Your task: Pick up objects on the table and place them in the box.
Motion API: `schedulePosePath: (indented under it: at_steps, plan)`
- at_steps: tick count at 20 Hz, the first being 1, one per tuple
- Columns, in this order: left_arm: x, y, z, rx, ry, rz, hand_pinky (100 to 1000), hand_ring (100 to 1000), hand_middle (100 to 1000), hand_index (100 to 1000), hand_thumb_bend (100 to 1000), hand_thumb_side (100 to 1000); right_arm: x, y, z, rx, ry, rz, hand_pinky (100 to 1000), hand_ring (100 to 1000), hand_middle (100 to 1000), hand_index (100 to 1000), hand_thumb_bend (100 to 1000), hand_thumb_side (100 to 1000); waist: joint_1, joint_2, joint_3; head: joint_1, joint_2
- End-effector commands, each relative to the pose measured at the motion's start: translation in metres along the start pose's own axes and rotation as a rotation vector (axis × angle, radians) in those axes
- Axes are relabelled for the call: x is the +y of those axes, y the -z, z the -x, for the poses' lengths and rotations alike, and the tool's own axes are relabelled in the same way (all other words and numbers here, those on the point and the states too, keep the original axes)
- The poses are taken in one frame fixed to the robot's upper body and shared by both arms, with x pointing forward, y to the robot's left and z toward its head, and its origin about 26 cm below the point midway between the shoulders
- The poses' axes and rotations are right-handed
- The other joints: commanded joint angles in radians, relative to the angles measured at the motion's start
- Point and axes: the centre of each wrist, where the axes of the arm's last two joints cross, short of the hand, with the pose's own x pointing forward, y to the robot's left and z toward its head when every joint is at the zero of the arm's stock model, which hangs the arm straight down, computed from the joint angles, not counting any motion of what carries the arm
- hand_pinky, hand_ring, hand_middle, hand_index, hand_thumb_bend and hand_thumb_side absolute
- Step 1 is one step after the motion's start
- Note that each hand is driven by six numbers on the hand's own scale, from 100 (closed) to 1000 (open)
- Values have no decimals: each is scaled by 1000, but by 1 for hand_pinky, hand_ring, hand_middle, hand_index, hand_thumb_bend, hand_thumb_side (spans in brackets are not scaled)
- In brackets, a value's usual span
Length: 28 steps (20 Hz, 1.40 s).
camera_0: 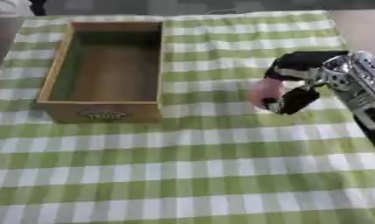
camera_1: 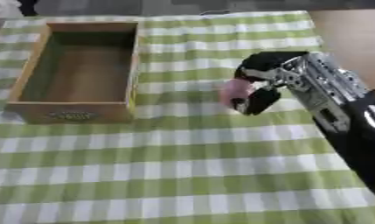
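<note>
A wooden box point(camera_0: 103, 110) stands open at the left of the table, with nothing showing inside it. My right hand point(camera_0: 299, 83) reaches in from the right, over the cloth to the right of the box. Its fingers and thumb are curled round a small pink rounded object point(camera_0: 265, 92), which is partly hidden by the hand. The object sits level with the box's front end, well apart from it. My left hand is in neither view.
A green and white checked cloth point(camera_0: 182, 166) covers the table. Its near half lies bare below the box and the hand. The table's right edge point(camera_1: 351, 39) shows beyond the cloth at the upper right.
</note>
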Motion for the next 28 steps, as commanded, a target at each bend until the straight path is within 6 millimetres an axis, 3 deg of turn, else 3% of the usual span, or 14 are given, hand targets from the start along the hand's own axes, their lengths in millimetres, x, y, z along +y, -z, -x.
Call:
schedulePosePath:
  at_steps: [1,7,15,28]
  plan:
    - [1,7,-9,-35,14,13,585,492,547,823,100,953,-16,-12,2,24,-21,61,745,763,577,706,100,403,-2,-22,0,0,-14]
    - [1,8,-9,-34,12,14,585,493,547,824,100,951,-31,-18,-5,22,-45,119,738,753,575,706,100,450,-4,-28,4,-1,-21]
    - [0,8,-8,-28,6,18,585,494,548,823,100,947,-69,-20,-33,-17,-119,255,729,744,576,704,100,515,-7,-39,16,-5,-23]
    - [-2,6,-7,-19,-11,21,585,496,549,823,100,942,-134,5,-118,-122,-271,463,722,741,576,704,100,486,3,-58,34,-18,-25]
